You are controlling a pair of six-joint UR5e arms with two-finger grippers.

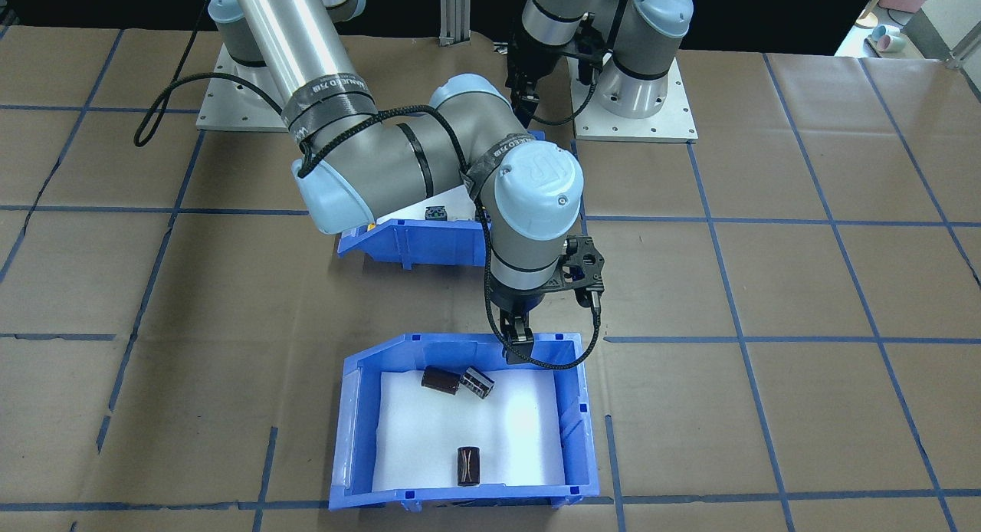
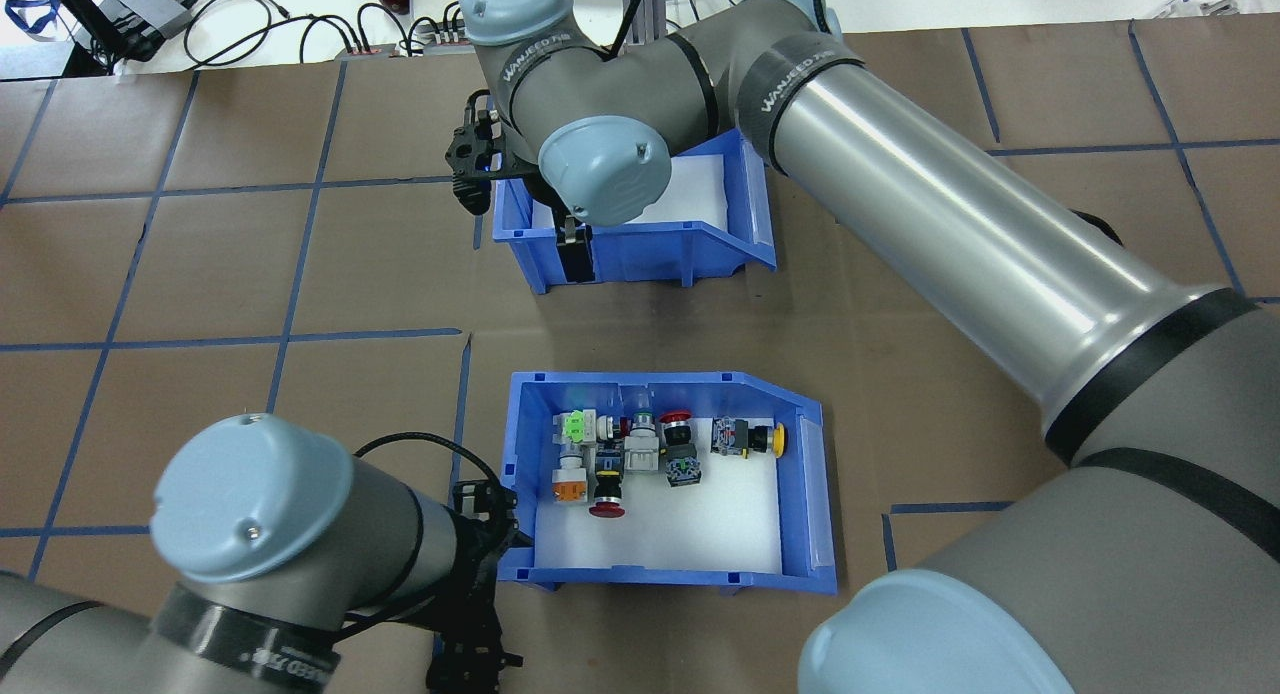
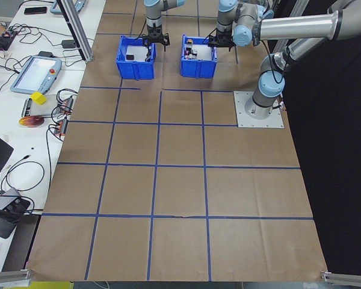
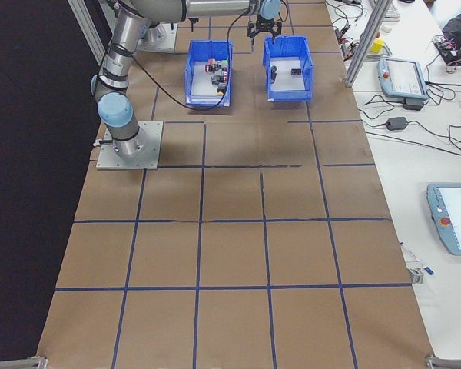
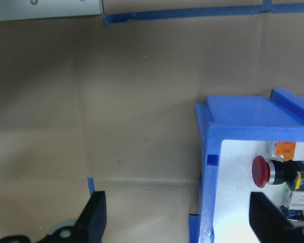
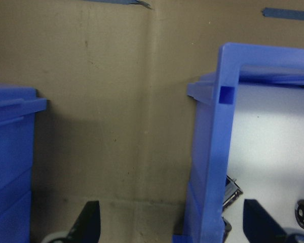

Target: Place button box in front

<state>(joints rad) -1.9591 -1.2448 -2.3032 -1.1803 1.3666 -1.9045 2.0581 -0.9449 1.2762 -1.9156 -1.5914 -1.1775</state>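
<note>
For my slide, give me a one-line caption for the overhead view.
Both arms straddle bin walls: left gripper at the button box, right gripper at the far blue bin.

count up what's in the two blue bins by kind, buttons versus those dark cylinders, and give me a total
Push-button switches in the button box: about 8, tightly clustered, so approximate
Dark cylinders in the other blue bin: 3
Total: about 11

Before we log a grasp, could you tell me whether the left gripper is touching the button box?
Cannot tell: the left wrist view shows the open left gripper straddling the button box wall, contact unclear.
</note>
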